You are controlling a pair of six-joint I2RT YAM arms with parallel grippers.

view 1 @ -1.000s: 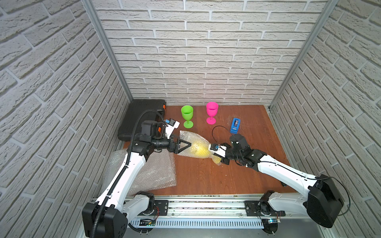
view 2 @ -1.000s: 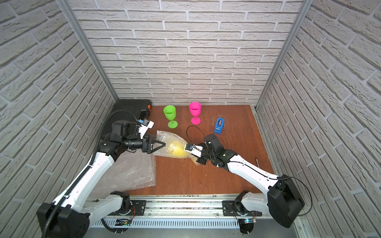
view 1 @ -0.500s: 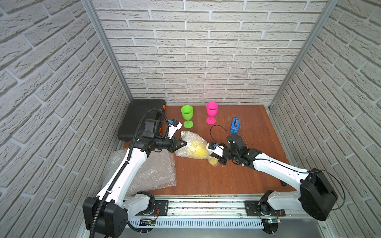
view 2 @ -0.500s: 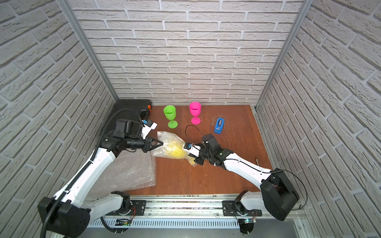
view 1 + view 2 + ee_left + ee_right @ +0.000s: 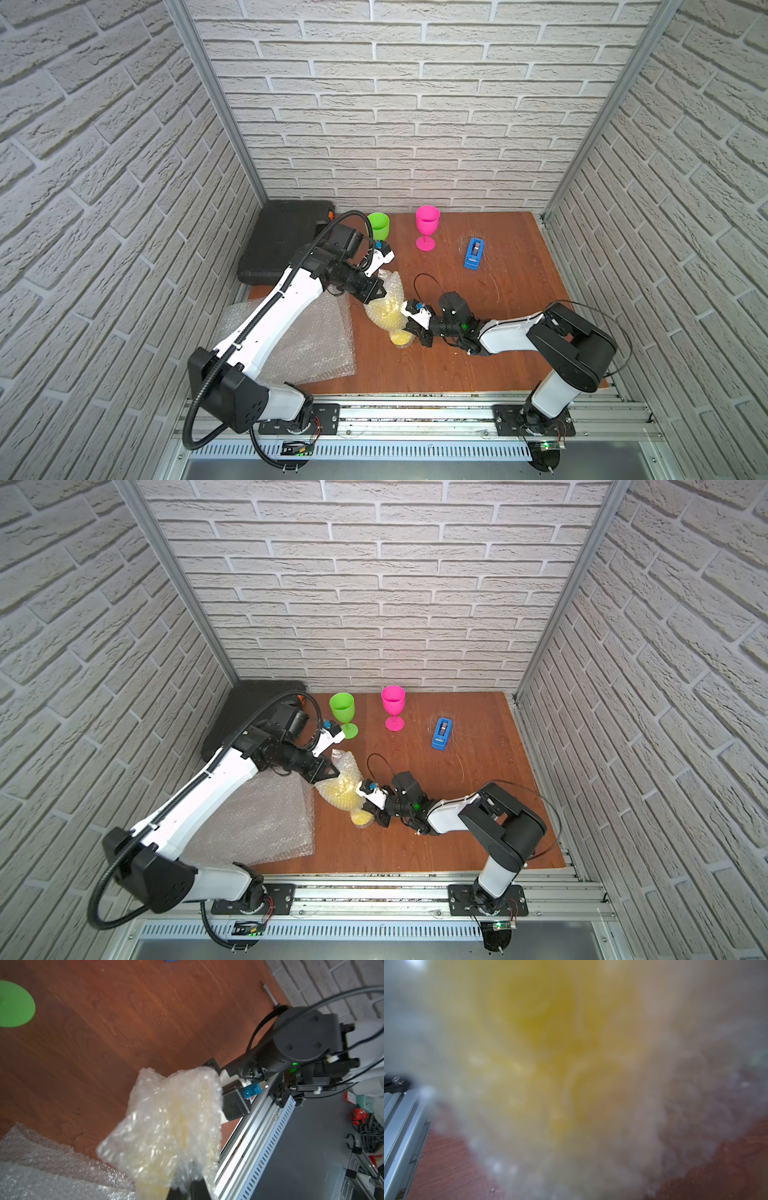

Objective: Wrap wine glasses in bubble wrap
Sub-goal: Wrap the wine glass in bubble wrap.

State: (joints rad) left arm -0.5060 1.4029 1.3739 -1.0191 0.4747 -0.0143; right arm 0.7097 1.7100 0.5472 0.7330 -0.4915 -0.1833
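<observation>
The yellow wine glass (image 5: 388, 320) (image 5: 340, 798) is held roughly upright mid-table, foot down, bundled in bubble wrap (image 5: 392, 289) (image 5: 172, 1118). My left gripper (image 5: 376, 293) (image 5: 328, 775) (image 5: 187, 1182) is shut on the loose wrap at the bundle's far end. My right gripper (image 5: 411, 332) (image 5: 372, 814) is shut on the wrapped glass near its foot (image 5: 400, 338). The right wrist view shows only a yellow blur through the wrap (image 5: 550, 1043), with its jaws hidden. The green wine glass (image 5: 343, 708) (image 5: 379, 226) and the pink wine glass (image 5: 427, 224) (image 5: 392, 704) stand upright at the back.
Flat bubble wrap sheets (image 5: 307, 345) (image 5: 257, 825) (image 5: 41, 1167) lie at the front left under my left arm. A black case (image 5: 282, 241) (image 5: 237, 712) sits in the back left corner. A blue tape dispenser (image 5: 473, 252) (image 5: 441, 732) stands at the back right.
My left gripper, open a second ago, has shut on the wrap's free end. My right gripper has moved left and nearer with the bundle, which now stands roughly upright, wrap end up.
</observation>
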